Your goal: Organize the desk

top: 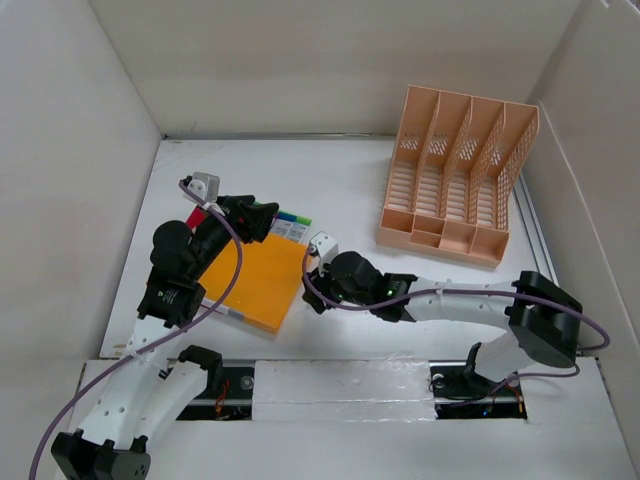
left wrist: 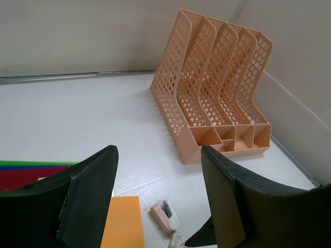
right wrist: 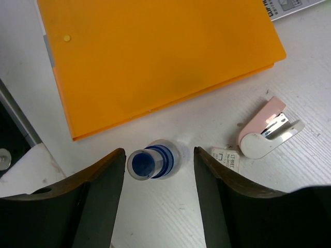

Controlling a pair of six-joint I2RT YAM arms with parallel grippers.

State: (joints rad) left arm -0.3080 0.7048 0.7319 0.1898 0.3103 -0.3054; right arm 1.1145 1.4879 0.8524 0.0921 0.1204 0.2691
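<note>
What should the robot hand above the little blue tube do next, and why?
Probably squeeze the right gripper shut on the little blue tube. The tube seems to stand upright on the desk, right between the open jaws with a small gap on each side. It looks lined up already, so gripping seems the sensible next step.

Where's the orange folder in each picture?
Top external: the orange folder lies left of the middle of the desk.
Left wrist: only a corner of it shows at the bottom edge, left of the middle.
Right wrist: it fills the top of the picture.
Shared landmark: the pink stapler lies beside the folder in both wrist views; the top view does not show it.
</note>
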